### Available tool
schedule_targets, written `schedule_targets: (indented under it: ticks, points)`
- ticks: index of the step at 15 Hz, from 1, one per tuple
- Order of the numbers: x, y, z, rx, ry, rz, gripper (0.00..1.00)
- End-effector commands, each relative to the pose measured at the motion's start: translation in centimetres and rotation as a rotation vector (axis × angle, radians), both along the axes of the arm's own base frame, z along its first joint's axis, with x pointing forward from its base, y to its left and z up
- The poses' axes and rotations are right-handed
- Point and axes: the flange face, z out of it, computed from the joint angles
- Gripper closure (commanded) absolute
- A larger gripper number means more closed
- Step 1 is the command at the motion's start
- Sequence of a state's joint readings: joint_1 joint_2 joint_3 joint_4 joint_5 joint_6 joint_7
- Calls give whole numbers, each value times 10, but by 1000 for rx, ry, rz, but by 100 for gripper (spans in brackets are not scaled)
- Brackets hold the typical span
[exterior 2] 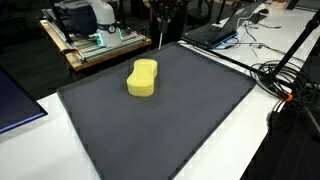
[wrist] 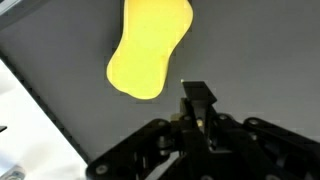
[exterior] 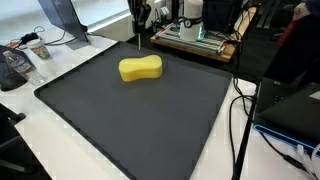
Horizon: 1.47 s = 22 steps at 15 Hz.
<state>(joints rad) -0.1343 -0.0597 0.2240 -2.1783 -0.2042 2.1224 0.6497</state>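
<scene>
- gripper [wrist: 197,112] looks pinched shut on a thin pale rod [wrist: 197,93] that sticks out past its fingers
- yellow sponge [wrist: 150,50] sits just ahead of the rod's tip, near it but not touching
- sponge lies flat on the dark mat [exterior: 130,120], below the gripper

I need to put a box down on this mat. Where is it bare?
The black mat is bare from the yellow sponge to its camera-side edge, and on both sides of the sponge. It is tighter at the far edge, where the gripper hangs, and cables crowd the table beside the mat.
</scene>
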Motion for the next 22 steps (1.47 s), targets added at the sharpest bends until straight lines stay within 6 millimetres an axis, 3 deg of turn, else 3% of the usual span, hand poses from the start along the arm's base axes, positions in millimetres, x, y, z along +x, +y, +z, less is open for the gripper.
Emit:
schedule_targets:
  ticks: [1, 6, 10, 16, 22]
  points:
    - [52, -18, -11, -45, 65, -124, 97]
    - [101, -52, -16, 3, 127, -194, 97]
    - [129, -87, -21, 107, 147, -157, 97]
    - [153, -145, -36, 220, 176, -170, 97]
    - [156, -215, -54, 311, 151, -165, 97]
